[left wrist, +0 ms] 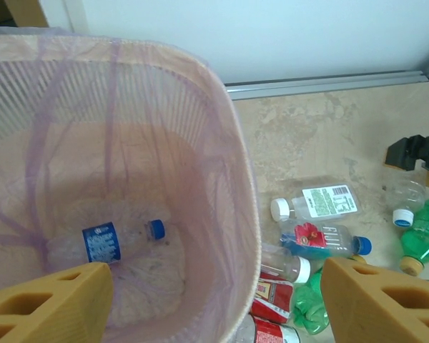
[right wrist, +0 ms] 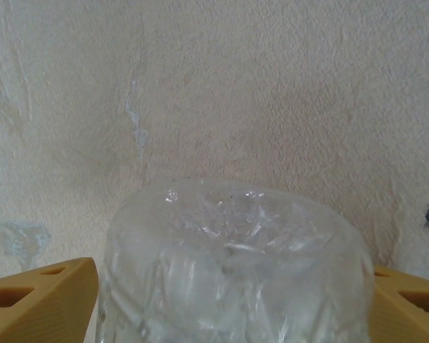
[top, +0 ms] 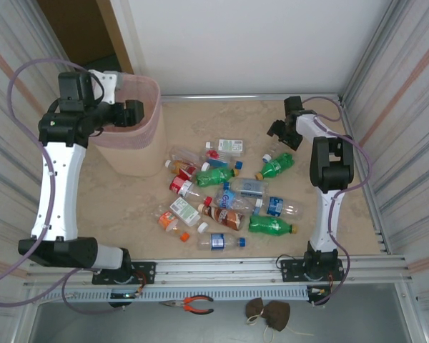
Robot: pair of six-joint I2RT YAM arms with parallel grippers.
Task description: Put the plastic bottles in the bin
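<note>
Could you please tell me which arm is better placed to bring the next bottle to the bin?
Right. The right hand straddles a clear bottle, with a finger at each side. The left hand hangs open and empty over the bin, away from the other bottles.

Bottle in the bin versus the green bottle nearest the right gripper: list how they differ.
The binned bottle is clear with a blue cap and label; the green bottle is tinted, with a yellow cap. The first lies inside the bin, the second on the table. Both lie on their sides, capped.
</note>
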